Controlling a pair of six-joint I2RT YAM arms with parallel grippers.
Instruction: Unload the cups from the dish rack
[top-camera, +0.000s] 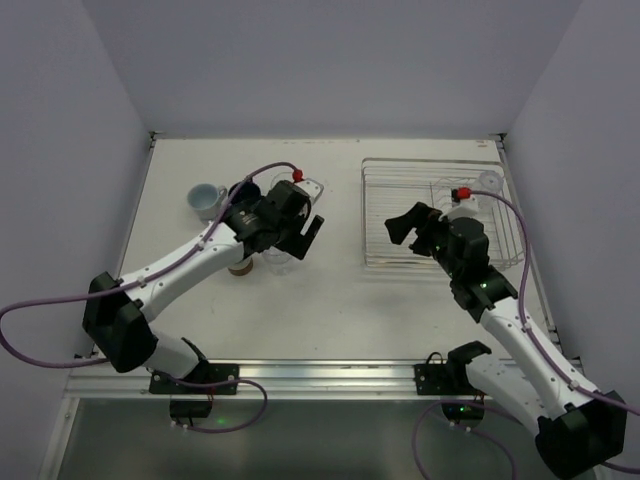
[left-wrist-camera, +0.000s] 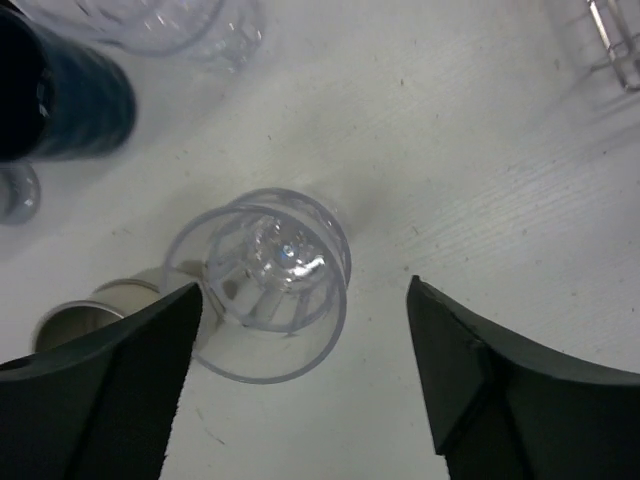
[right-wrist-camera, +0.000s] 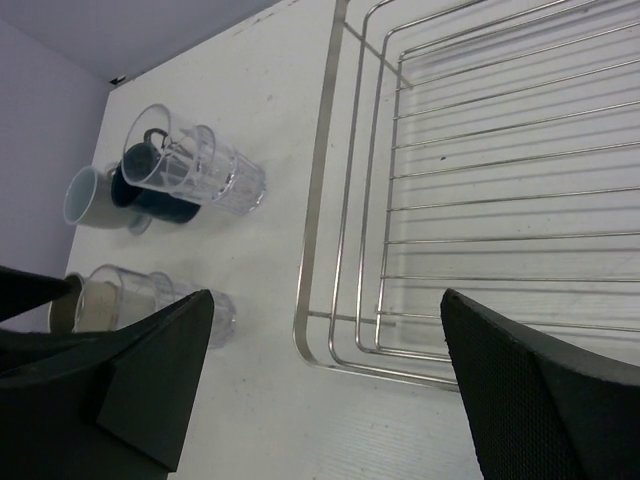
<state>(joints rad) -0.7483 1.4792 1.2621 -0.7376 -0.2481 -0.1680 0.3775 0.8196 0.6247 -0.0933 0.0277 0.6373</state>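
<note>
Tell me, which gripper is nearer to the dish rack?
Right. The right gripper hovers over the dish rack, at its left part; the left gripper is apart, over a clear tumbler.

Dish rack (right-wrist-camera: 450, 180): thin silver wire is being seen, smooth and shiny. Tumbler (left-wrist-camera: 265, 285) is being shown as clear, ribbed, glossy. Worktop (left-wrist-camera: 480, 150) is being read as matt white, faintly grained. Navy mug (left-wrist-camera: 60, 95) is being shown glossy.

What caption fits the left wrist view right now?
Open left gripper over an upright clear tumbler on the white table.

Silver dish rack (right-wrist-camera: 322, 180), navy mug (left-wrist-camera: 60, 95), clear tumbler (left-wrist-camera: 265, 285).
</note>
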